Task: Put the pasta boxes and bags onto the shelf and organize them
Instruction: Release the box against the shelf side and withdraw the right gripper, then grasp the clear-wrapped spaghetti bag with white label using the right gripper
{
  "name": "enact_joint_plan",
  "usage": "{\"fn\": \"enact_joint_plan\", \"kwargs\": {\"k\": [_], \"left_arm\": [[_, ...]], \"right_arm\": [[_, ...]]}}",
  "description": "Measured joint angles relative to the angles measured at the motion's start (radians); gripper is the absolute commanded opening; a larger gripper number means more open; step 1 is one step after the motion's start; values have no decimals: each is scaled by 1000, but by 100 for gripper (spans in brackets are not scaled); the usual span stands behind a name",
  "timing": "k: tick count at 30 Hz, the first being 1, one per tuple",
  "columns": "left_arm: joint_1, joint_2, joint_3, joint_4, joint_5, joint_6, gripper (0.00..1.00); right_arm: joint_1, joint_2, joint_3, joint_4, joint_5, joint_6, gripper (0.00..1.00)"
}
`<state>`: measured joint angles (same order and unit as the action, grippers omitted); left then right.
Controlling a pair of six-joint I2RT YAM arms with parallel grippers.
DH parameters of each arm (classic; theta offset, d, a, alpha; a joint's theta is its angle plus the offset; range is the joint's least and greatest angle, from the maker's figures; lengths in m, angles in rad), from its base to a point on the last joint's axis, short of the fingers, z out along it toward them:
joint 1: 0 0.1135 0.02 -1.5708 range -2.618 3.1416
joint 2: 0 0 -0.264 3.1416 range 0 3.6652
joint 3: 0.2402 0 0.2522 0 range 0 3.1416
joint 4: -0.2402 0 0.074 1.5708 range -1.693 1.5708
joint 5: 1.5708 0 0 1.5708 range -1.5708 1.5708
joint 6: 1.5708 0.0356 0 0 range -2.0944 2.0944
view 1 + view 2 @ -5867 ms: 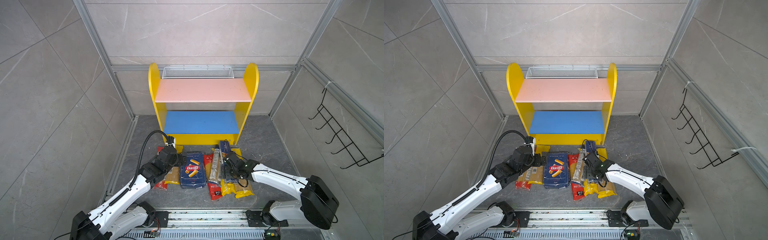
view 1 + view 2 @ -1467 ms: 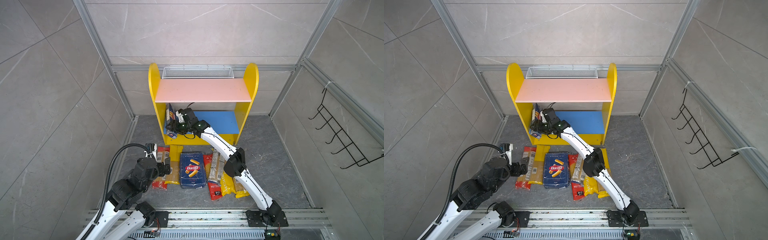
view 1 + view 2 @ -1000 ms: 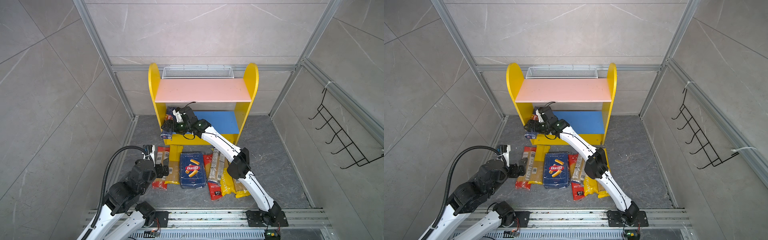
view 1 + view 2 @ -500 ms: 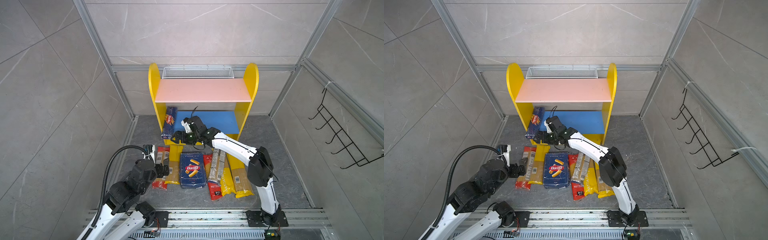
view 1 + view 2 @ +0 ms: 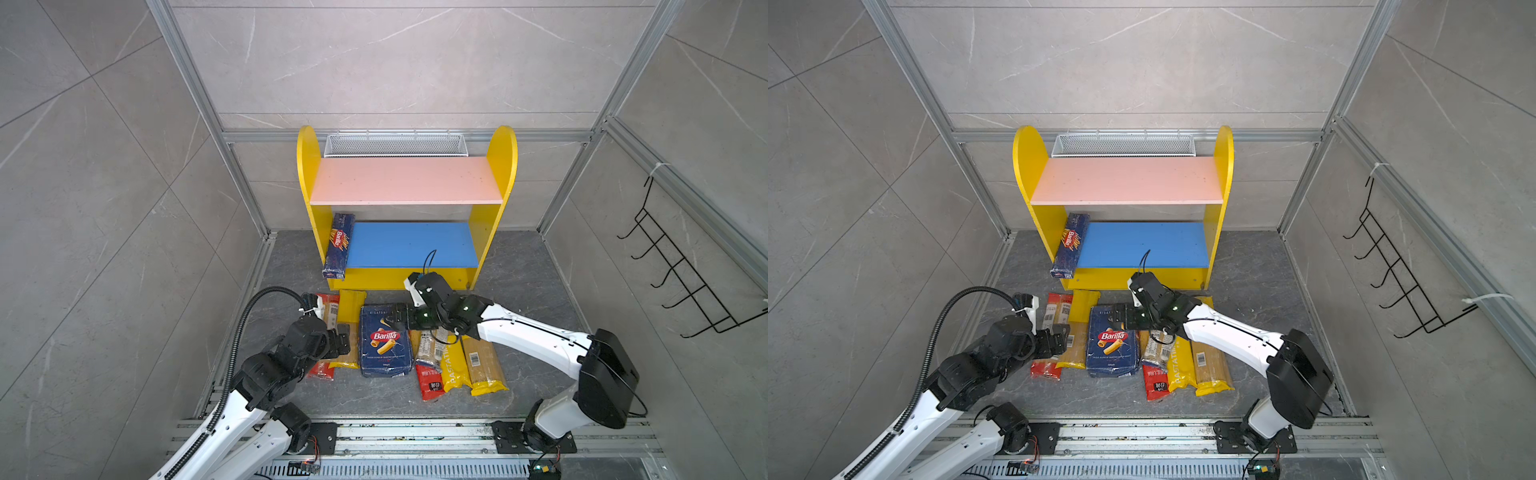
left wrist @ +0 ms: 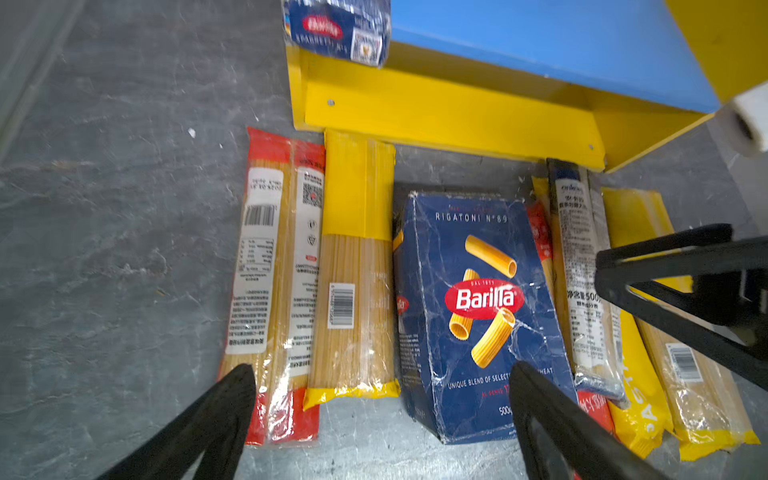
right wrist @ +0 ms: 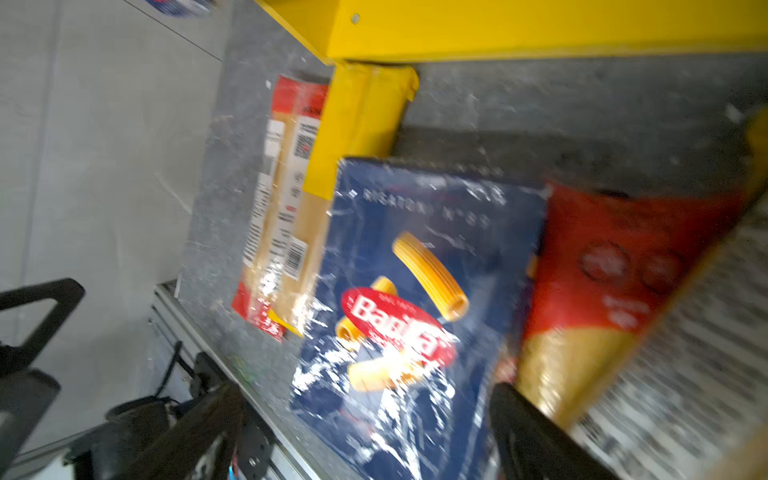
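step: I'm hovering my wide right hand over rigatoni pack; left hand wide | next: gripping, lifting onto shelf

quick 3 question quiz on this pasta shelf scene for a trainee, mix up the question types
1. True or false: a pack lies on the pink upper board.
2. In the right wrist view, what shows in the gap between the right gripper's open fingers? A) rigatoni pack B) spaghetti box C) nothing but bare floor
3. How many packs are on the shelf?

Key: 1 false; 2 A; 3 one
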<state>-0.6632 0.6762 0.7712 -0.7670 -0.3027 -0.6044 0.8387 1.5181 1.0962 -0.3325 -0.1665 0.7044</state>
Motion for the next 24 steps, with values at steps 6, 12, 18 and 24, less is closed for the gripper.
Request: {"fn": "enact_joint_plan", "kwargs": {"k": [6,12,18,24], "left_arm": [[-6,42,-37,37,53,-59,96],[-47,89,-39,101,68,-74,97],[-119,205,-35,150,66,-74,97],[-163,295,-4,194,66,-65,97]], "right_arm": [[0,-131,-153,-84,111,22,95],[0,-162,-193,-148,199,26,95],[0,-111,-193,-165,239,26,95],[0,-26,-193,-164,253,29,95]]}}
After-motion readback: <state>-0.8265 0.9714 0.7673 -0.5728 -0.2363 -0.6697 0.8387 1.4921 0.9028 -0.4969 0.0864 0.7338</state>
